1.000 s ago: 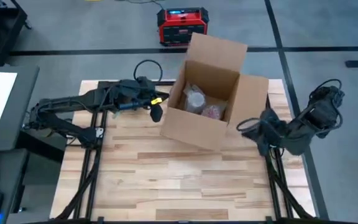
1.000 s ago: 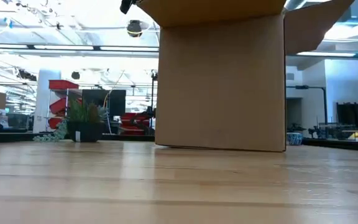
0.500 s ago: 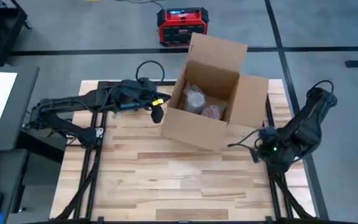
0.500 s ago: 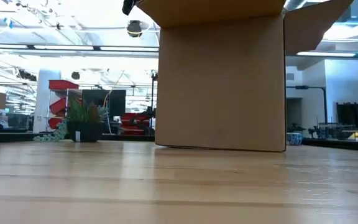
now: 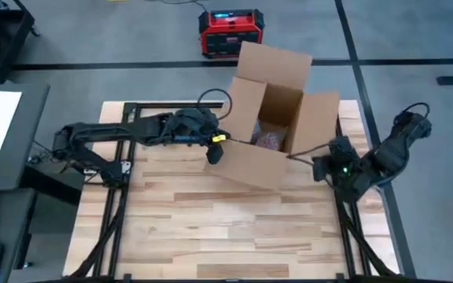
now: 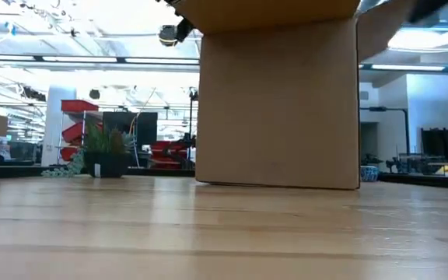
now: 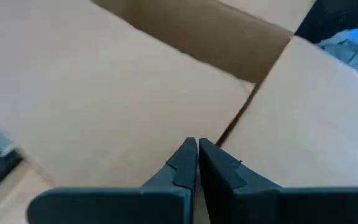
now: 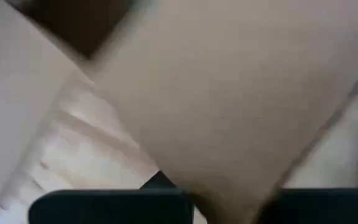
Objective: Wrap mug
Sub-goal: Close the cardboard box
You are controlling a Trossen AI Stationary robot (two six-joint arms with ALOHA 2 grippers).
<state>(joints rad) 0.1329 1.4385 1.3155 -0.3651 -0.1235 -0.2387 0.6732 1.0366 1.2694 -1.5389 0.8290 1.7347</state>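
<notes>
- Left wrist view shows the left arm's two dark fingers [image 7: 197, 163] pressed together with nothing between them, their tips right at the brown cardboard flap [image 7: 104, 93] on that side of the open brown cardboard box [image 5: 267, 130]. Closed tips make a blunt pusher, which reads as the reason for the pose: nudging the flap inward, not gripping it.
- From the high view, the left gripper [image 5: 215, 151] sits at the box's left edge where the flap [image 5: 241, 110] stands tilted over the opening, the arm stretched across the light wooden slatted bench [image 5: 211, 228] to reach it.
- The right gripper [image 5: 326, 167] is at the opposite side, just beside the right-hand flap [image 5: 314, 118]. Its own wrist view is filled by cardboard, and I cannot tell whether its fingers are open or closed. Placed there, it looks set to work the other flap or steady the box.
- A wrapped bundle in clear crinkled material [image 5: 269, 138] lies inside the box at its bottom; that is likely the mug, already wrapped, though the mug itself cannot be made out.
- The box stands flat on the bench, toward its far half, so pushes on the flaps could slide it.
- A red power unit [image 5: 230, 31] sits on the floor beyond the bench, well apart.
</notes>
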